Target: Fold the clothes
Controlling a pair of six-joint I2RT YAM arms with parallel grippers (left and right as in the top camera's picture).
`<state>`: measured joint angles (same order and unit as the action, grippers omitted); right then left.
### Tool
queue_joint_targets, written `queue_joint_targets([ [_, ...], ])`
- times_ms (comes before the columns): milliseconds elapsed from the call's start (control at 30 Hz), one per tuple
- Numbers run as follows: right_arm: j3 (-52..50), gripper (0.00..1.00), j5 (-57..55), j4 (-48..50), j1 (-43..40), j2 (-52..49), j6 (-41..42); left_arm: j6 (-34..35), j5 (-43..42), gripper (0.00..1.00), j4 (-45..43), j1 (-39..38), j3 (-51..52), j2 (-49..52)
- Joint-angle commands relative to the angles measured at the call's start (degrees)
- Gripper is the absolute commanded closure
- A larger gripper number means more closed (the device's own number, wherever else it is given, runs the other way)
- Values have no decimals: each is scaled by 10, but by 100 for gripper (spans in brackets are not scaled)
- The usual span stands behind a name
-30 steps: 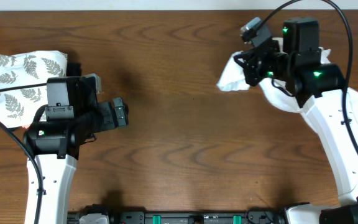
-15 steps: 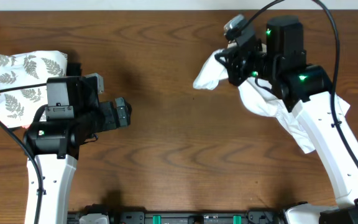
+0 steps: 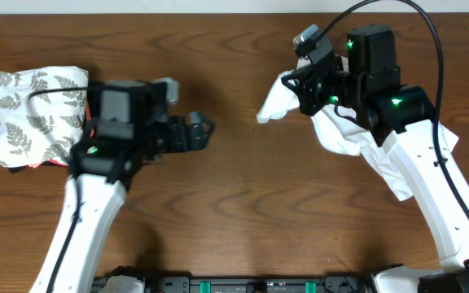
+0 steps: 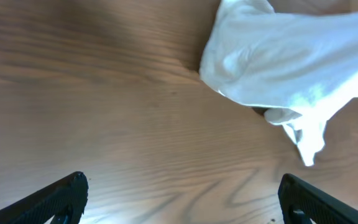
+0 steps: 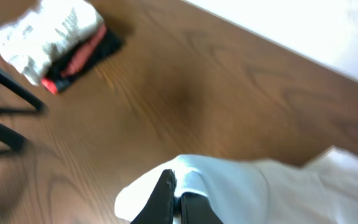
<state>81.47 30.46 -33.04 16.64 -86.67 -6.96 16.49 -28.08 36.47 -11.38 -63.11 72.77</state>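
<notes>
My right tool [image 5: 178,200] clamps the thin, crumpled white T-shirt [image 3: 340,138]; I cannot see its print. My left tool [image 3: 199,130] stands released.

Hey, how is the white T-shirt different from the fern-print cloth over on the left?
The T-shirt is plain white; the fern cloth carries grey leaves. The T-shirt is crumpled and unfolded; the fern cloth is folded, lying on red and black garments. The right gripper pinches the T-shirt; no gripper holds the fern cloth. Both are mostly white fabric.
</notes>
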Motion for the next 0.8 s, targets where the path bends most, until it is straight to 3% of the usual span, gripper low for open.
queue_joint_targets([
  [0,0,99,48,28,5,-2,39,88,-12,2,-29,-31,-9,38],
  [300,0,99,48,97,2,-2,89,228,-136,1,-172,-53,-9,119],
  [367,0,99,47,97,2,-2,89,290,-141,5,-196,-53,-9,129],
  [567,0,99,48,93,-10,-1,91,508,-138,4,-209,-37,-9,144],
  [767,0,99,48,89,-20,3,91,639,-114,4,-250,-28,-9,145],
])
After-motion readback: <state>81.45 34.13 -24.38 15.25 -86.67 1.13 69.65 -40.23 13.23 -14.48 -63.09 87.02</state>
